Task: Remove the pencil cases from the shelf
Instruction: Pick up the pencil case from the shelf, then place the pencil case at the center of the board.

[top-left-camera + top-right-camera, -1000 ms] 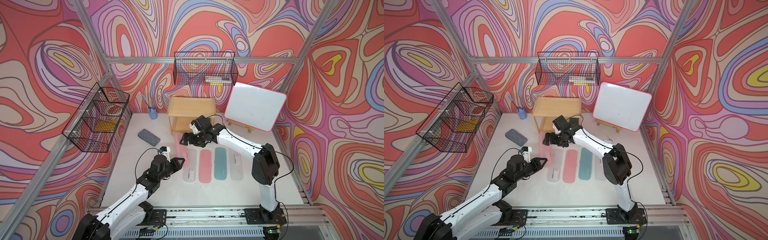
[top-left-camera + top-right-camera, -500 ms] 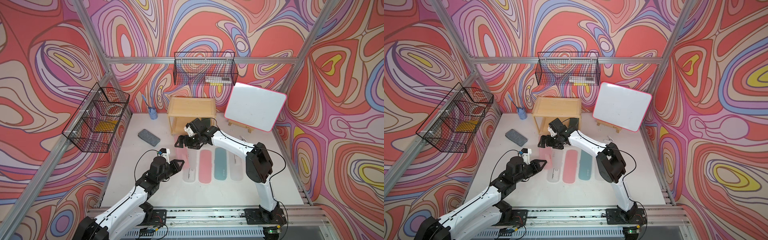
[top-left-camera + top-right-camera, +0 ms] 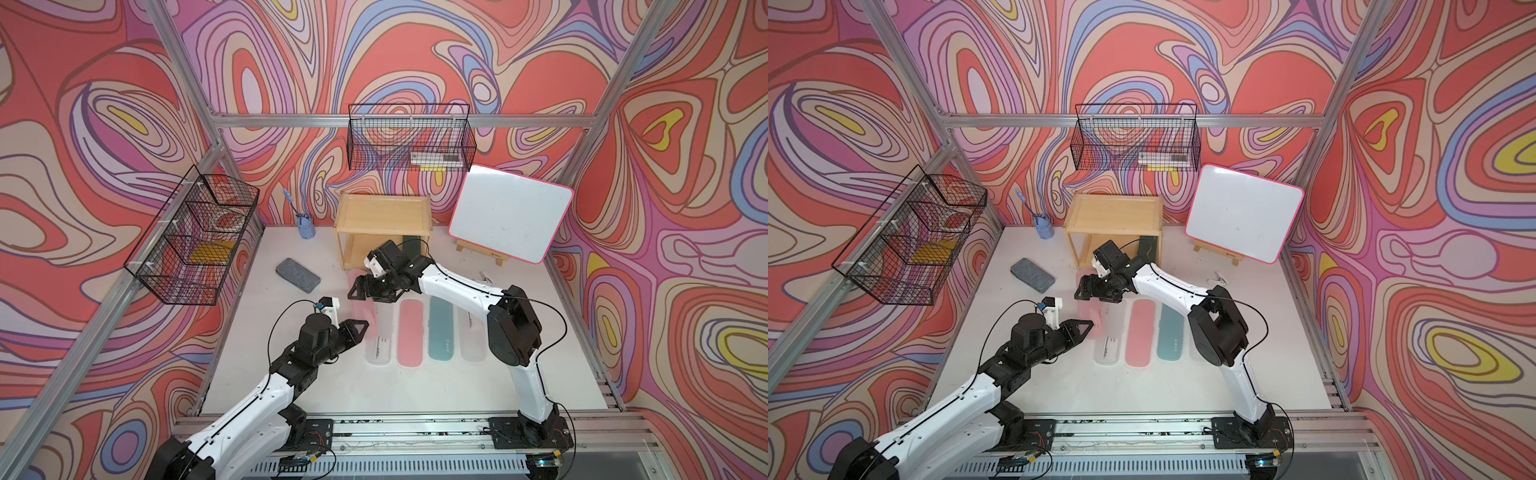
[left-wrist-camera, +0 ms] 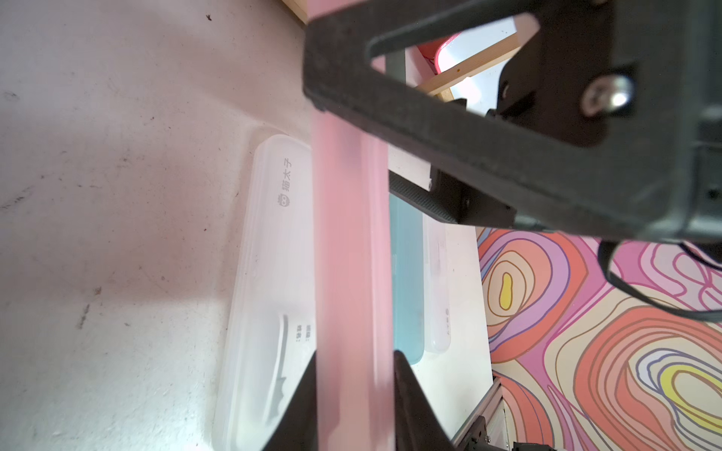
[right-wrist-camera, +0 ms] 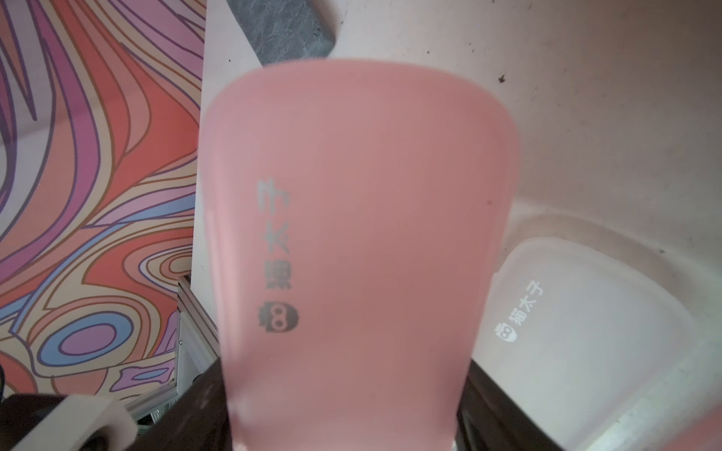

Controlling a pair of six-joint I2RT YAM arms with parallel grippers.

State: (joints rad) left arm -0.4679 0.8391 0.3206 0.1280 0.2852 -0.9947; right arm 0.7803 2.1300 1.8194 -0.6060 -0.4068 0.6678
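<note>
We are holding one pink pencil case (image 3: 361,309) with both tools at once. Our right gripper (image 3: 368,291) is clamping its far end, jaws pressing on the two long edges with the printed face towards the right wrist camera. Our left gripper (image 3: 360,326) is pinching its near end, one finger (image 4: 299,406) tight against each side. The case is hanging clear of the shelf (image 3: 382,214), above the table (image 3: 374,395), just beside the frosted clear case (image 3: 379,347) and partly over its edge. It is showing blurred in the left wrist view.

We are judging the handover itself to be the weak spot. With two arms locked on one stiff case, a pull by either arm is likely to twist it or drag it out of the other grip. If the right gripper lets go while the left is holding only the tip, the long free end could swing down. It could then knock the clear case or come to rest on it instead of on bare table. The right arm (image 3: 453,286) is also passing close to the dark green case (image 3: 410,247) in the shelf's lower tier, so a wide swing could knock that one.

The pink case's long axis is running from the shelf side towards our bases, roughly parallel to the row of cases (image 3: 442,328) lying on the table. Its far end is at the right gripper and its near end at the left.
</note>
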